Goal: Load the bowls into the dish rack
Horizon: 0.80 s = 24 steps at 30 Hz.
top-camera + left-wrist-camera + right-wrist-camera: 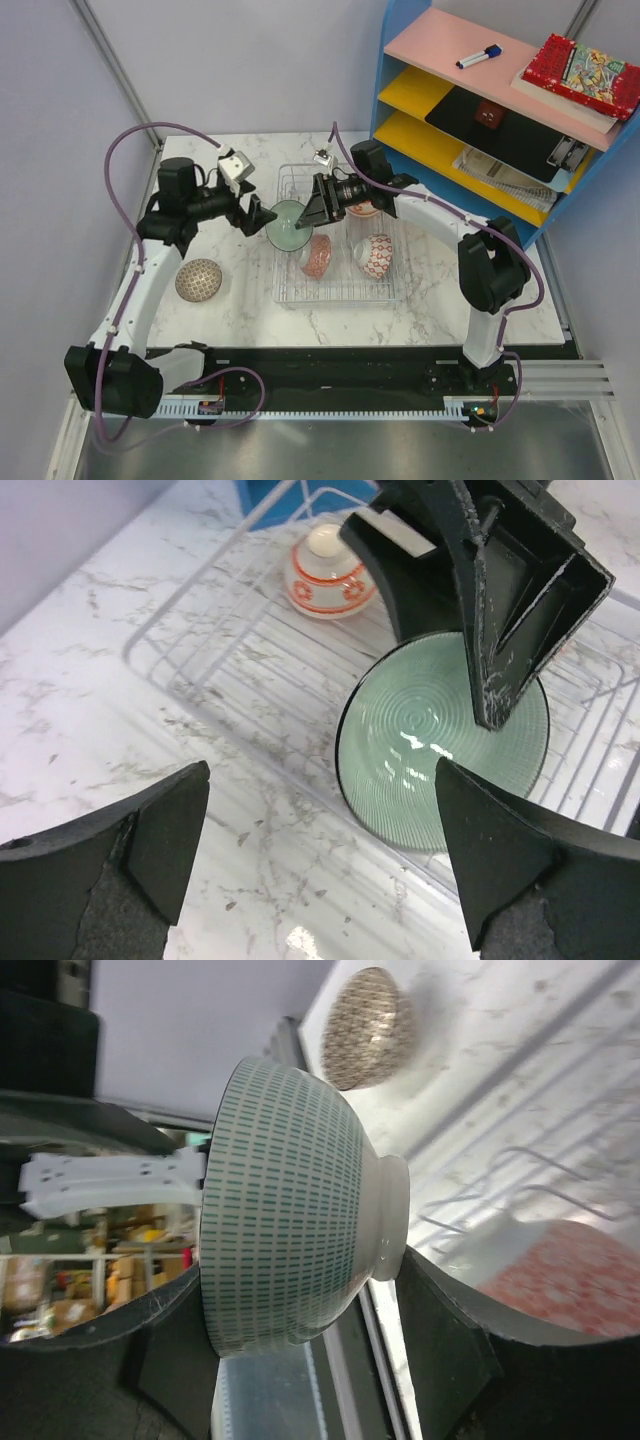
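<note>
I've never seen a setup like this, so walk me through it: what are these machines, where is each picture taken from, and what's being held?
These are two robot arms bolted to a marble table. One picture looks down from above; the other two come from cameras on each wrist.

The right gripper holds a green bowl on its side at the left edge of the wire dish rack. The left gripper is open beside it, holding nothing.

Three patterned bowls already sit in the rack. A brown patterned bowl waits on the table. A blue shelf unit stands behind.
</note>
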Motion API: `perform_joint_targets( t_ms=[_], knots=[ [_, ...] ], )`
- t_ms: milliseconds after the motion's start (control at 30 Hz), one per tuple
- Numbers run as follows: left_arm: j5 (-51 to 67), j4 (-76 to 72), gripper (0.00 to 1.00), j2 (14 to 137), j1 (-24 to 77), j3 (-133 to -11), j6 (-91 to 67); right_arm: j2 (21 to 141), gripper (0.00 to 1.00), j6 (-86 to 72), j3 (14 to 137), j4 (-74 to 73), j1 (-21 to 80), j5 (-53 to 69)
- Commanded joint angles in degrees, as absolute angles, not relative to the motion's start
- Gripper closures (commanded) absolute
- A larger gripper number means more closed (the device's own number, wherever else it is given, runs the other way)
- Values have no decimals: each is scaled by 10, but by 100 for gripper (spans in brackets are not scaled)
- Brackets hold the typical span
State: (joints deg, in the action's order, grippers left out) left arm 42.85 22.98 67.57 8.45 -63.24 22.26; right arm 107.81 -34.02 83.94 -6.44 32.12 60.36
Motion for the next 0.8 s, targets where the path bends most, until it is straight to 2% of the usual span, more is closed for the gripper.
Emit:
perform_joint_targets(
  t_ms=[0,67,100,167,300,533,767],
  knots=[
    [492,207,0,630,7,-610,201,1074,100,-155,942,-240,311,452],
    [531,211,0,620,-59,-592,199,1075,100,-122,962,-271,311,407],
    [556,210,0,617,-82,-584,197,1076,100,-96,982,-293,313,345],
    [559,221,0,623,-133,-569,198,1079,100,-61,1006,-320,316,297],
    [589,227,0,645,-214,-534,199,1086,100,58,1061,-369,345,95],
    [660,225,0,671,-277,-508,204,1120,100,224,1093,-374,396,-103],
    [671,215,0,663,-287,-494,200,1154,100,339,1103,-334,423,-184]
  ],
)
